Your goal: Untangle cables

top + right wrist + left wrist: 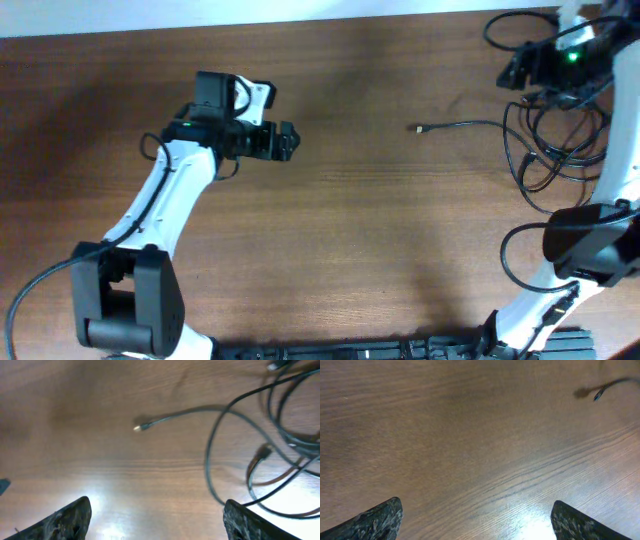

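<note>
Lying on the table: the cables (552, 150), a messy bunch of thin black cords piled at the far right side of the wooden table (350, 250), loops crossing all over each other, right next to the right arm.
Loose end: one cord (465, 124) runs out of the pile to the left and lies flat on bare wood, ending in a small plug (419, 128). The tip looks light-coloured from the right wrist cam.
Pile up close: in the right wrist view the loops (292, 442) bunch up at the right edge. Honestly can't tell which cord goes over which.
Left arm: the left gripper (291, 141) sits over bare wood left of centre, well apart from the pile, pointing right toward that loose plug. Its fingers (375, 520) are spread wide with nothing between them, just wood grain. The plug only shows up small in the top right corner of its cam.
Right arm: the right gripper (512, 72) is up in the far right corner near the top of the pile. Its fingers (65, 520) are also wide apart, not clamped on anything, and the loose cord lies beyond them. Can't tell from overhead if it's touching any cord.
</note>
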